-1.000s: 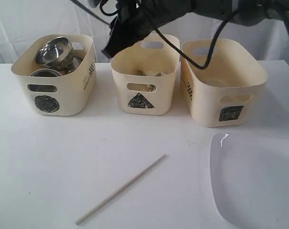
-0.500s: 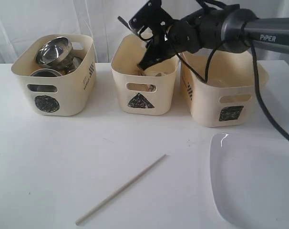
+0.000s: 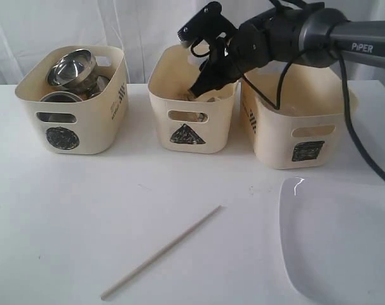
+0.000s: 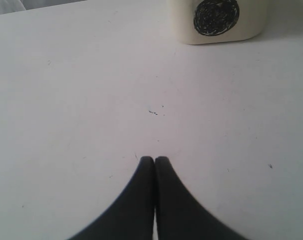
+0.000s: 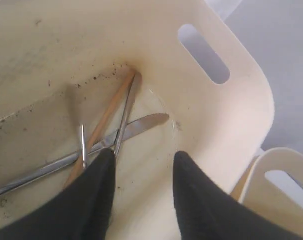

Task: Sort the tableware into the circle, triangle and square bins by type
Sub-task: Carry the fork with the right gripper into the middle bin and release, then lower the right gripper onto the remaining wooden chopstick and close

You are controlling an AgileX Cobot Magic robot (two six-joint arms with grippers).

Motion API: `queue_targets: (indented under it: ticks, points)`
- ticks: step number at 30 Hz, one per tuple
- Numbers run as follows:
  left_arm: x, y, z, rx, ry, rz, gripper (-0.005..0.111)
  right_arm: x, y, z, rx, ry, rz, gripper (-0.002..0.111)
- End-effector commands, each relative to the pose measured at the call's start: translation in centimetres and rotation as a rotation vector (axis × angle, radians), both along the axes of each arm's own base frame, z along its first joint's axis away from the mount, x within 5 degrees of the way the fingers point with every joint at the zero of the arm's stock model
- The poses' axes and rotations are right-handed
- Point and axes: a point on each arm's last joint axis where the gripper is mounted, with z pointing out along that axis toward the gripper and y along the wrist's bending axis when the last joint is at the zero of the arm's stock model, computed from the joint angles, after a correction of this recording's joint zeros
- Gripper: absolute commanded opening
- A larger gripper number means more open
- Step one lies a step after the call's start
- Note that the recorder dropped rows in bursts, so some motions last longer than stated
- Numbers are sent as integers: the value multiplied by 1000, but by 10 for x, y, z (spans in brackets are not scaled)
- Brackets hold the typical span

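Three cream bins stand in a row: circle bin [image 3: 72, 105], triangle bin [image 3: 192, 117], square bin [image 3: 300, 121]. Steel bowls [image 3: 68, 67] fill the circle bin. My right gripper [image 3: 202, 86] hangs inside the top of the triangle bin, open [image 5: 144, 157] with nothing between its fingers. Below it on the bin's floor lie a wooden chopstick [image 5: 109, 117], a steel knife [image 5: 141, 125] and other steel cutlery [image 5: 83, 145]. A second chopstick [image 3: 161, 252] lies on the table in front. The large white plate [image 3: 342, 241] sits at the front right. My left gripper [image 4: 154, 160] is shut and empty over the table near the circle bin [image 4: 216, 20].
The right arm's cables [image 3: 278, 70] hang over the square bin. The square bin's rim [image 5: 286, 165] stands close beside the triangle bin's wall [image 5: 226, 115]. A white curtain backs the table.
The right arm has come down into the triangle bin and its jaws have widened. The thin stick that jutted from the gripper is gone from it. The left gripper has not moved.
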Motion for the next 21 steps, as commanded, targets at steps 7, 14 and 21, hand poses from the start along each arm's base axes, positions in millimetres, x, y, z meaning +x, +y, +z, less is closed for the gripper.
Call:
queue_targets:
  ticks: [7, 14, 21]
  points:
    - [0, -1, -1, -12, -5, -5, 0, -49, -3, 73, 220, 153, -63, 37]
    - [0, -1, -1, -12, -5, -5, 0, -120, 37, 67, 2, 581, 473, 32]
    - [0, -1, -1, -12, -5, -5, 0, -176, 113, -8, -361, 712, 857, 32]
